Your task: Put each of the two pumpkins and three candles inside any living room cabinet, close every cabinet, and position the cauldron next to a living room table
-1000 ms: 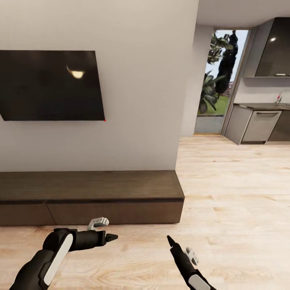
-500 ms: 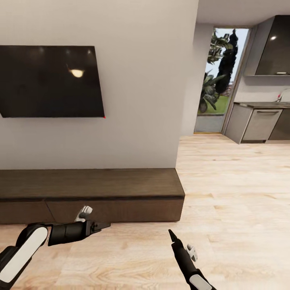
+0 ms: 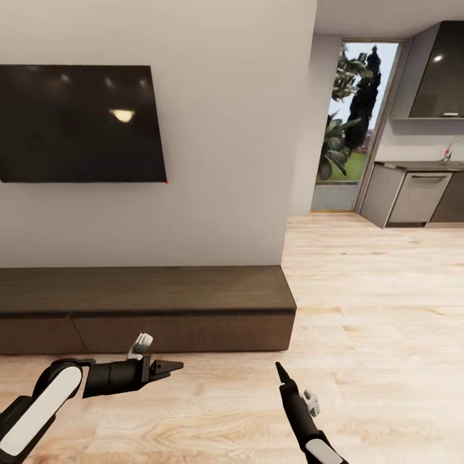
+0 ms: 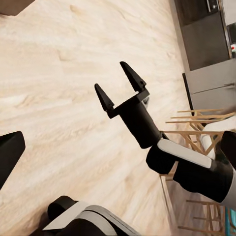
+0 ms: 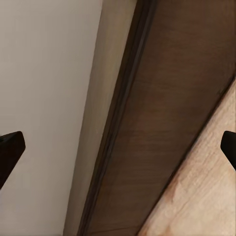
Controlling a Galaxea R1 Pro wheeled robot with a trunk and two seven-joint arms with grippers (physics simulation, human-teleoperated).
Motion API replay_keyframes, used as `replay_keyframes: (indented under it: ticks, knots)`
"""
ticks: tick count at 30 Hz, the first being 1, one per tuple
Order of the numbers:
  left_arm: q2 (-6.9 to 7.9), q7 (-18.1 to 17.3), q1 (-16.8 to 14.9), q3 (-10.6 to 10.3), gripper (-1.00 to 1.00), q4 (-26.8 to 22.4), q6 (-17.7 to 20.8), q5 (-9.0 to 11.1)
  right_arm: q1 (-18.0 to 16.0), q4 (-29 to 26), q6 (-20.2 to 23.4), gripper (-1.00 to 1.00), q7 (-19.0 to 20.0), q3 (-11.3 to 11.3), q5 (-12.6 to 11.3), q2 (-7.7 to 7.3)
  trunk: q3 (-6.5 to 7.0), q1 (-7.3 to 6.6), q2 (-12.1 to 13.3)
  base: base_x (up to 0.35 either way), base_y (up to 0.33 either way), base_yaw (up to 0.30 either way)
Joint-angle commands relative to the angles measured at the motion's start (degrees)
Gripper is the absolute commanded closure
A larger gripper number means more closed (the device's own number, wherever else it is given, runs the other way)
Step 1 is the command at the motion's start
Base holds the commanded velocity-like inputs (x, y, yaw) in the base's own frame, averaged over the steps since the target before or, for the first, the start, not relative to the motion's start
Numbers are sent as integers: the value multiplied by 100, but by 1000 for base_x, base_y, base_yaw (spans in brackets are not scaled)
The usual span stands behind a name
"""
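Note:
The cabinet [image 3: 148,303], a long low dark-brown unit, stands against the white wall with its drawer fronts flush and shut. My left gripper [image 3: 173,368] hovers open over the wood floor just in front of it. My right gripper [image 3: 280,370] points toward the cabinet's right end. In the left wrist view the right gripper [image 4: 109,76] has its fingers spread apart with nothing between them. The right wrist view looks along the cabinet [image 5: 167,128] front and the wall. The pumpkins, candles and cauldron are out of view.
A black TV [image 3: 80,125] hangs on the wall above the cabinet. To the right, light wood floor [image 3: 374,309] runs to a glass door [image 3: 351,122] and grey kitchen cupboards [image 3: 412,200]. Wooden chairs [image 4: 204,123] appear in the left wrist view.
The head view has shifted, so the TV sits higher in the picture. My left arm has swung outward to the left and stretched flatter. The right gripper has risen slightly.

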Motion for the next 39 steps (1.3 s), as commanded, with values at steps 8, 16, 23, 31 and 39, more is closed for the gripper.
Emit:
replay_keyframes:
  ticks: [8,16,23,31,39]
  knots:
    - [-43,-42,-5,-374,-100,-40,-5,-19,-5,11,14,-100,648,-65,-112,-5,-150,176,-325,0,0,0]
    - [-56,-42,-5,-490,-100,-49,-11,-11,-5,34,21,-100,781,-135,-180,-5,-293,351,-646,0,0,0]
    - [22,-42,-5,-461,-100,-49,-11,333,-5,73,21,-100,773,-298,-363,-7,-419,505,-927,0,0,0]
    - [37,-42,-5,-476,-100,-42,-11,393,-5,77,155,-100,770,-352,-395,-14,-562,681,-1247,0,0,0]
    - [35,-42,-5,-499,-100,-42,-11,395,-5,86,318,-100,755,-501,-608,-52,-706,857,-1568,0,0,0]
